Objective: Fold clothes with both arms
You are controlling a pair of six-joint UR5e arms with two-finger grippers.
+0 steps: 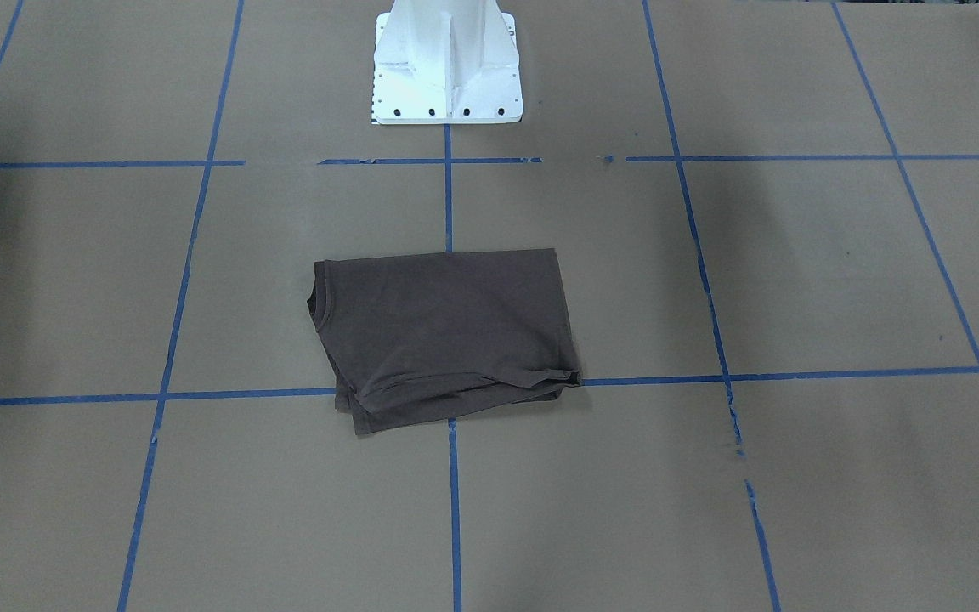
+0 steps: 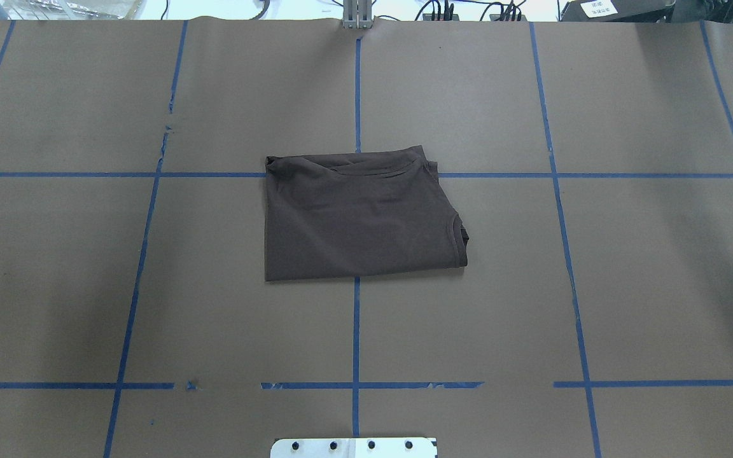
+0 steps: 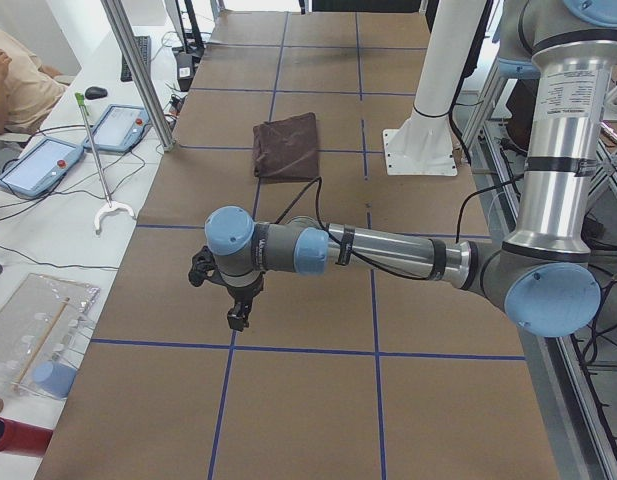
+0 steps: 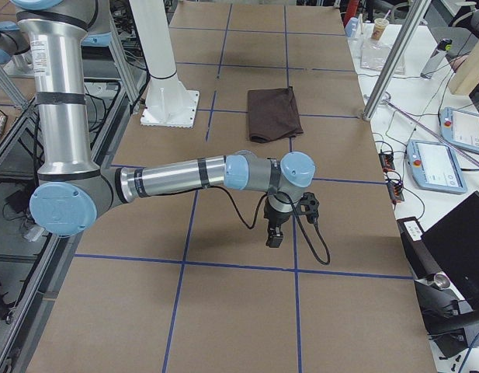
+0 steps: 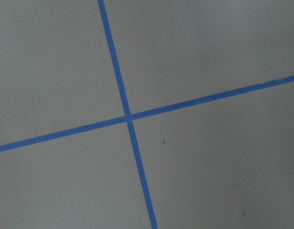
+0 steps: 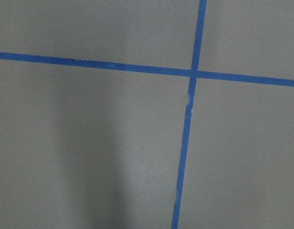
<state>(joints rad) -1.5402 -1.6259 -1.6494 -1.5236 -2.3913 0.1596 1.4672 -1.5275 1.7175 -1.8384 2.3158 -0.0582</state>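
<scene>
The clothes are one dark grey-brown T-shirt [image 1: 447, 336] [image 2: 360, 216], folded into a compact rectangle at the middle of the table. Its collar edge faces the robot's right. No gripper touches it. In the exterior left view the left arm stretches low over the table, and its gripper [image 3: 235, 318] points down, well short of the shirt [image 3: 285, 145]. In the exterior right view the right gripper [image 4: 275, 237] hangs the same way, far from the shirt [image 4: 274, 114]. I cannot tell whether either gripper is open or shut. Both wrist views show only brown paper and blue tape.
The white pedestal base [image 1: 447, 64] stands at the robot's side of the table. Blue tape lines [image 2: 357, 331] grid the brown paper. A side desk holds teach pendants [image 3: 38, 165] [image 4: 445, 167], and a seated person [image 3: 18, 80] is beside it. An aluminium post [image 3: 138, 70] rises at the table edge.
</scene>
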